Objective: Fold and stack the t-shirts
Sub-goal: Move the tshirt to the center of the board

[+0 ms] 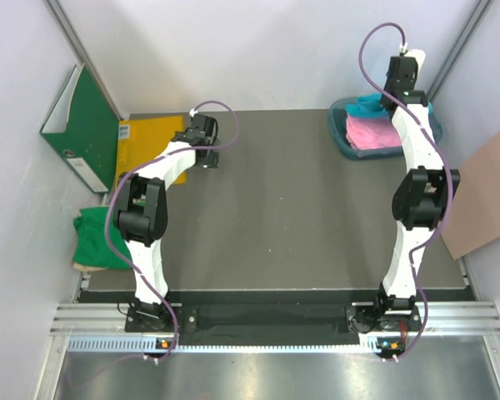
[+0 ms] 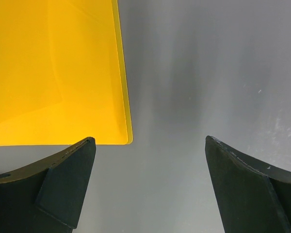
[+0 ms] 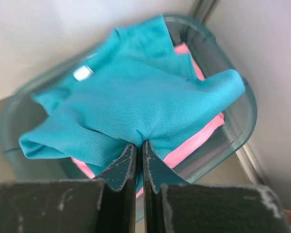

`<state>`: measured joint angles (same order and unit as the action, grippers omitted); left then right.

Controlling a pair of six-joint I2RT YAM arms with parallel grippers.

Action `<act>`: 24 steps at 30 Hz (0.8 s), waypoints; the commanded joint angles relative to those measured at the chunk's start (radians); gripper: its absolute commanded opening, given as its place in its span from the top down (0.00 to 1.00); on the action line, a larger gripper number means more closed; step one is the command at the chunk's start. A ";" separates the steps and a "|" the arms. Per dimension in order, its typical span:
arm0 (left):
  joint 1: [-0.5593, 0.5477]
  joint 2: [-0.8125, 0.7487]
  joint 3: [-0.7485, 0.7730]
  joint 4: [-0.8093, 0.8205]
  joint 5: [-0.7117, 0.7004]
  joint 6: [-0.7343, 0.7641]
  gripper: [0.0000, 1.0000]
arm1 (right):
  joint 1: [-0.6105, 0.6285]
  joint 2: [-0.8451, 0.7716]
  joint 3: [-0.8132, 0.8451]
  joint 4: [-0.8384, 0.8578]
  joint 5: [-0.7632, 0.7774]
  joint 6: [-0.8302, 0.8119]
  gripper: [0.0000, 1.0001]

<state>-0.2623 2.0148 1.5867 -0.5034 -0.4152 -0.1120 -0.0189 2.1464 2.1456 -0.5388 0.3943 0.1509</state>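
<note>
A turquoise-blue t-shirt (image 3: 136, 97) lies crumpled on top of a pink t-shirt (image 3: 194, 141) inside a blue-green tub (image 3: 233, 141) at the table's far right. My right gripper (image 3: 139, 143) is shut, pinching a fold of the turquoise cloth between its fingertips. From above, the right arm reaches over the tub (image 1: 343, 142), where the pink t-shirt (image 1: 371, 133) and a bit of the turquoise t-shirt (image 1: 367, 105) show. A bright green t-shirt (image 1: 98, 240) lies bunched at the table's left edge. My left gripper (image 2: 150, 141) hangs open above bare grey table beside the yellow envelope (image 2: 53, 68).
A green binder (image 1: 82, 125) leans against the left wall, with the yellow envelope (image 1: 146, 146) flat beside it. A brown cardboard sheet (image 1: 487, 192) rests against the right wall. The grey table (image 1: 292, 200) spreads between the arms.
</note>
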 commanded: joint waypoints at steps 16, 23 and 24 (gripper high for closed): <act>0.092 -0.082 0.088 -0.023 0.081 -0.129 0.01 | 0.553 -0.279 -0.042 -0.294 -0.508 -0.017 1.00; 0.092 -0.120 0.067 -0.034 0.072 -0.146 0.01 | 0.588 -0.480 -0.310 -0.196 -0.435 0.019 1.00; 0.092 -0.135 0.062 -0.037 0.078 -0.147 0.01 | 0.577 -0.529 -0.364 -0.184 -0.404 0.027 1.00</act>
<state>-0.1673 1.9827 1.6550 -0.5396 -0.3546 -0.2371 0.5999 1.8133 1.9160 -0.7795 -0.0906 0.1429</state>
